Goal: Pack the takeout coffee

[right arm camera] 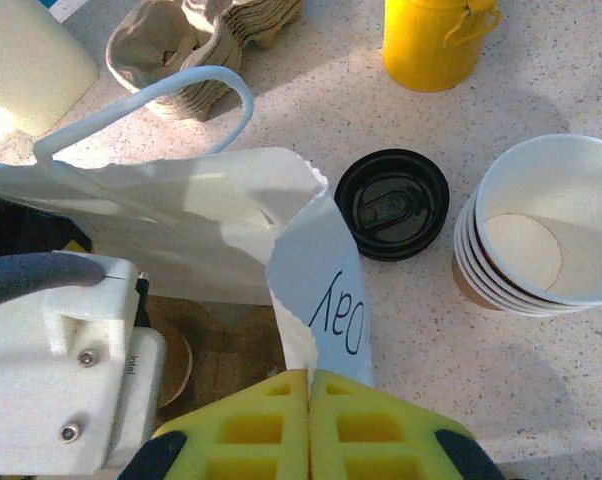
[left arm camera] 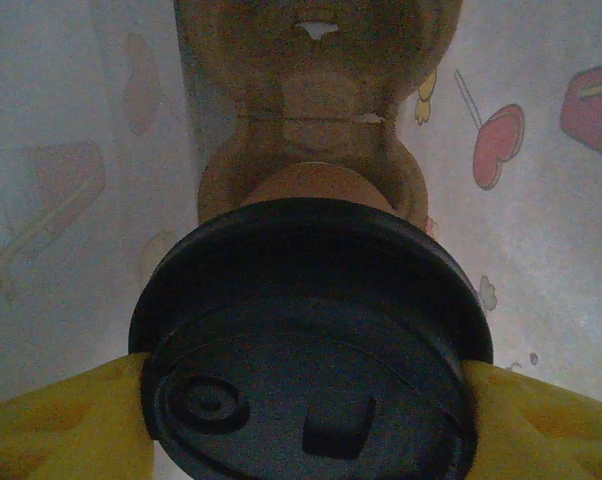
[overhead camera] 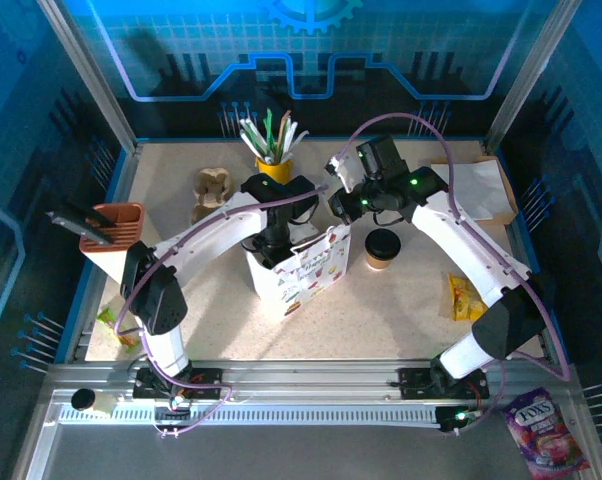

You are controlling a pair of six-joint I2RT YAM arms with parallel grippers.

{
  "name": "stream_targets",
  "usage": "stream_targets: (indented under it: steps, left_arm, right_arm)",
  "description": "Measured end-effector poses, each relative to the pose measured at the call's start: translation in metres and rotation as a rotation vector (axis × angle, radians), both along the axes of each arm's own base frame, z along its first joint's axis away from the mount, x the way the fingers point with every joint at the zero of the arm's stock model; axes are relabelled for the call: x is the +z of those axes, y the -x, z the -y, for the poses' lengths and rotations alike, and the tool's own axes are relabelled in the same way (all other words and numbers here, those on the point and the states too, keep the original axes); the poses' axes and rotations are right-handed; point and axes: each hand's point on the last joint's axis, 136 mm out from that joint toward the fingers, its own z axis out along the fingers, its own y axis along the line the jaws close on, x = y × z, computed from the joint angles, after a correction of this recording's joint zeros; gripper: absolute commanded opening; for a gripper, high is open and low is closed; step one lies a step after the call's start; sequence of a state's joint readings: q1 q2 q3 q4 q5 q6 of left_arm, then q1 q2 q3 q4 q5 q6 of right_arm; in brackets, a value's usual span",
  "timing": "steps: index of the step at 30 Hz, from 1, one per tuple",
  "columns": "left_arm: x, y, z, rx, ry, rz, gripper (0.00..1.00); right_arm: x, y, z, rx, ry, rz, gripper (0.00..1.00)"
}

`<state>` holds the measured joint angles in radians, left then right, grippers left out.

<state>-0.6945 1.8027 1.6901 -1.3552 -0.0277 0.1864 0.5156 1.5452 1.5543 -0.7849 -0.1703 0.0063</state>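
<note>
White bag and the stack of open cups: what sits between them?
A loose black lid lies on the table between the white bag and the stack of lidless cups, in the right wrist view.

The white paper bag (overhead camera: pixel 299 268) stands mid-tabletop (overhead camera: pixel 381 325). Its mouth is taken up by the left gripper (left arm camera: pixel 306 425), jaws around a lidded cup (left arm camera: pixel 311 330). Printed bag walls close in on both sides, and a cardboard carrier (left arm camera: pixel 316 120) lies at the bottom. The right gripper (right arm camera: pixel 310 385) has its jaws pinched on the bag's rim, so that arm bars the bag's right side. Nearby, a second lidded cup (right arm camera: pixel 392 203) is open from above, with a stack of lidless cups (right arm camera: pixel 541 225) close on 1 side and a yellow utensil cup (right arm camera: pixel 436 40) beyond. The tabletop strip nearest the arm bases has small packets on it.
</note>
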Motion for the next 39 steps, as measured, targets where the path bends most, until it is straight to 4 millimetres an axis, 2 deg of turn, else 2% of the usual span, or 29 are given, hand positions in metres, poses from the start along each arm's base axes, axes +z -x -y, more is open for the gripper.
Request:
stream_targets:
  steps: [14, 39]
  left_arm:
    - [-0.0102, -0.0006, -0.0008, 0.005, -0.008, -0.017, 0.54]
    - [-0.0104, -0.0008, -0.001, 0.007, -0.007, -0.02, 0.54]
  right_arm:
    - [0.0001, 0.0003, -0.0004, 0.002, -0.002, -0.001, 0.08]
    - [-0.0021, -0.0004, -0.0009, 0.002, 0.0, -0.006, 0.08]
